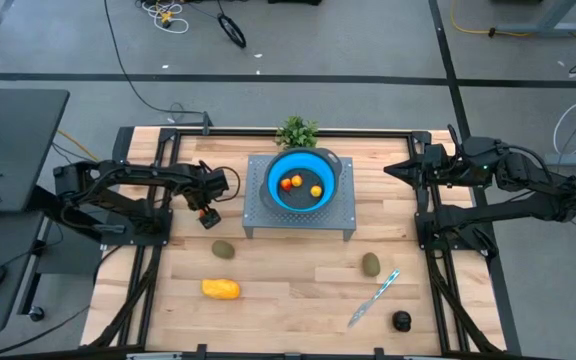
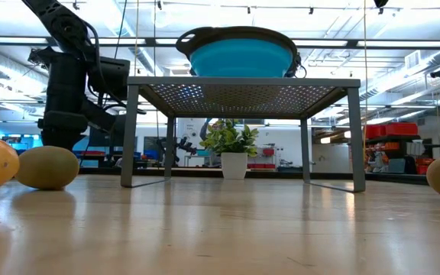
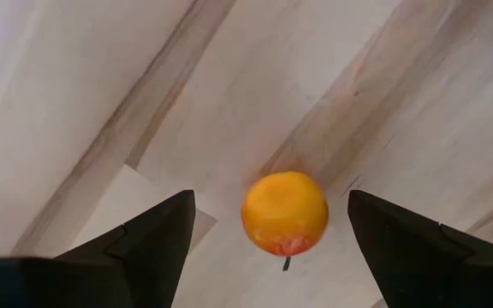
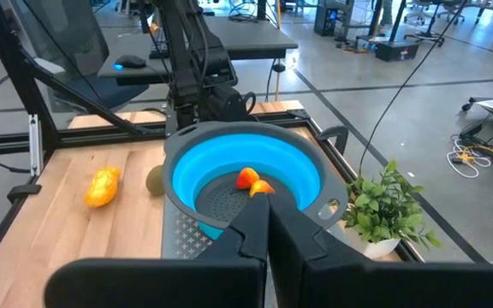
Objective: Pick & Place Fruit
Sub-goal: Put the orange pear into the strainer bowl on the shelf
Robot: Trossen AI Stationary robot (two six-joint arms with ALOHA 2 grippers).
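target fruit: small orange fruit [image 3: 285,214] on the bare wooden table [image 1: 288,290], left of the grey stand [image 1: 300,210], roughly level with the stand's near edge
left gripper: left gripper [image 3: 272,235] straight over that fruit, fingers spread wide, one on each side, not touching it, nothing gripped; whether they are already closing, cannot tell
key relation: fruit sits centred between the two fingers, directly under the tool; move looks like a short drop then a squeeze, no sideways fix needed
long axis: none, fruit is round; short stem end shows on one side, so grip angle should not matter
nearer arm: left, by far; right arm is on the other side of the stand
right gripper: right gripper [image 4: 268,224] parked at the far right of the table, fingers pressed together, empty, pointing toward the bowl
drop-off (judged): blue bowl [image 1: 303,180] on top of the stand, two or three small orange-red pieces [image 1: 290,183] already inside
other fruit: olive oval [image 1: 224,248] just nearer than the left gripper; yellow-orange oblong [image 1: 221,289] nearer again; second olive oval [image 1: 370,264] near right; black round one [image 1: 401,321] at the near right corner
non-task: knife [image 1: 375,297] beside the right oval; potted plant [image 1: 296,131] beyond the bowl
writing/brands: none readable on anything
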